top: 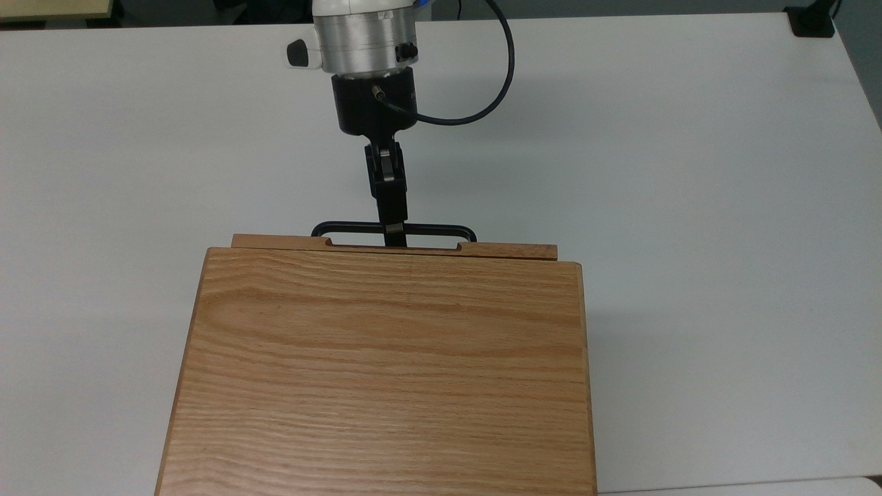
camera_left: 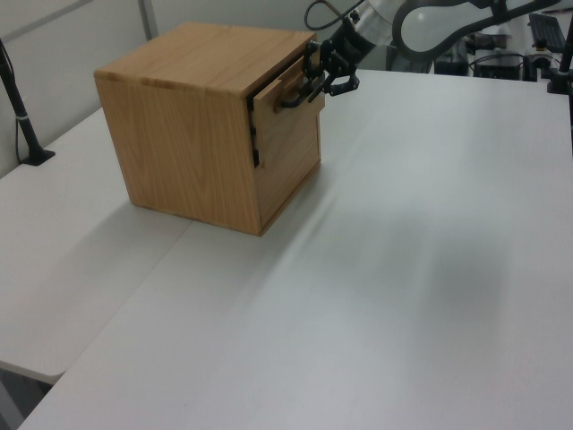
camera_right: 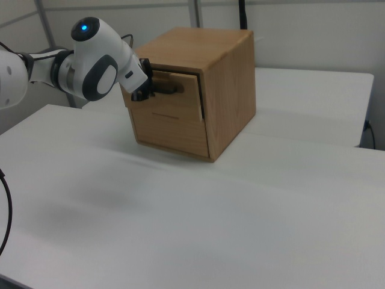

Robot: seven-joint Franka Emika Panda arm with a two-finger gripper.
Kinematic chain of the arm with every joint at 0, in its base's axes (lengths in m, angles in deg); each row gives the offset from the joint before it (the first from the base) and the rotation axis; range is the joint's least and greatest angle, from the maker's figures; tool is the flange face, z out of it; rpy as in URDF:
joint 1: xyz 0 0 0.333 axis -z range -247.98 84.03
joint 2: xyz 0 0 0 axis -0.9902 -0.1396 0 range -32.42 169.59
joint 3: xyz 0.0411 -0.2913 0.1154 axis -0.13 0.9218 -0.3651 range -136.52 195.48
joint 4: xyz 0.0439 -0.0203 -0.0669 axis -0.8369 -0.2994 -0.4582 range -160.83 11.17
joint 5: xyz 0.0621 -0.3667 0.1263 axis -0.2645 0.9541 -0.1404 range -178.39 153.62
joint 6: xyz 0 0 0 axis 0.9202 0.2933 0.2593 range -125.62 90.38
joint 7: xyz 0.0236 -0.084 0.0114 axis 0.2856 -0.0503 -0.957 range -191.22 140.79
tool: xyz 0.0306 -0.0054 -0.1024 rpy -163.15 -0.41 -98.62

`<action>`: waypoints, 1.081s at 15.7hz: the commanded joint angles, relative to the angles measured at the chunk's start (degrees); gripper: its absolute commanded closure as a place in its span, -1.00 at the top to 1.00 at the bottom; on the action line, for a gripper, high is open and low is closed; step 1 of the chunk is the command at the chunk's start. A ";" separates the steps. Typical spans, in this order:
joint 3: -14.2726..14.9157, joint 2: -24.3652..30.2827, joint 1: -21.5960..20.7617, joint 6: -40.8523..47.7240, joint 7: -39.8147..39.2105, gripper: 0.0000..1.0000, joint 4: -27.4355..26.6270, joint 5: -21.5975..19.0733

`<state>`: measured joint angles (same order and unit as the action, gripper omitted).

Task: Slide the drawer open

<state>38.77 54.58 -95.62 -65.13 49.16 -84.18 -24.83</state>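
**Drawer barely ajar, pincer at its handle**

Drawer point(top: 394, 247) sits at the top of the oak cabinet point(top: 386, 372), front panel sticking out a thin strip past the cabinet top in the top view. The left view shows a dark gap between panel point(camera_left: 288, 100) and cabinet side — slightly open, not shut flush. The right view shows the same: panel point(camera_right: 178, 98) stands a little proud of the cabinet face.

Pincer point(top: 393, 234) reaches down over the middle of the black bar handle point(top: 434, 226), tip crossing the bar into the notch in the panel's top edge. In the left view its fingers point(camera_left: 315, 73) straddle the handle's upper end. Whether they are clamped on the bar or just around it — cannot tell.

Arm's silver-and-black wrist point(top: 364, 41) hangs over the white table point(top: 689, 172), with a black cable point(top: 497, 83) looping to the top view's right. Cabinet stands on the table, near its edge on the left view's left.
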 commanded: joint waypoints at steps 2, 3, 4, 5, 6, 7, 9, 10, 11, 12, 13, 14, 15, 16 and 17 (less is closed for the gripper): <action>0.38 0.38 -0.24 -0.79 0.25 -0.67 -0.40 1.02; 0.38 0.74 -0.15 -0.70 0.07 -0.75 -0.93 1.02; 0.38 1.43 -0.15 -0.79 -0.19 -0.83 -1.54 1.02; 0.29 2.40 -0.15 -0.70 -0.72 -0.97 -2.50 1.02; 0.29 4.67 -0.06 -0.70 -1.50 -1.00 -4.78 1.02; 0.20 6.52 -0.06 -0.70 -1.86 -1.00 -6.63 0.94; 0.20 10.04 -0.06 -0.44 -2.56 -1.00 -10.06 0.94; 0.20 11.62 -0.06 -0.18 -2.57 -1.00 -11.55 0.85; 0.20 13.12 -0.06 0.61 -2.65 -1.00 -12.87 0.85; 0.20 14.52 -0.06 1.66 -2.83 -1.00 -14.02 0.85; 0.20 16.02 -0.06 2.97 -3.27 -1.00 -14.99 0.85; 0.20 17.34 -0.06 4.38 -3.53 -1.00 -15.69 0.85; 0.20 18.39 -0.06 5.87 -3.62 -1.00 -16.13 0.85; 0.20 19.45 -0.06 7.28 -3.62 -1.00 -16.57 0.85; 0.20 20.42 -0.15 8.77 -3.71 -1.00 -17.01 0.85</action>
<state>38.59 67.66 -95.66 -59.96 47.88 -97.67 -24.84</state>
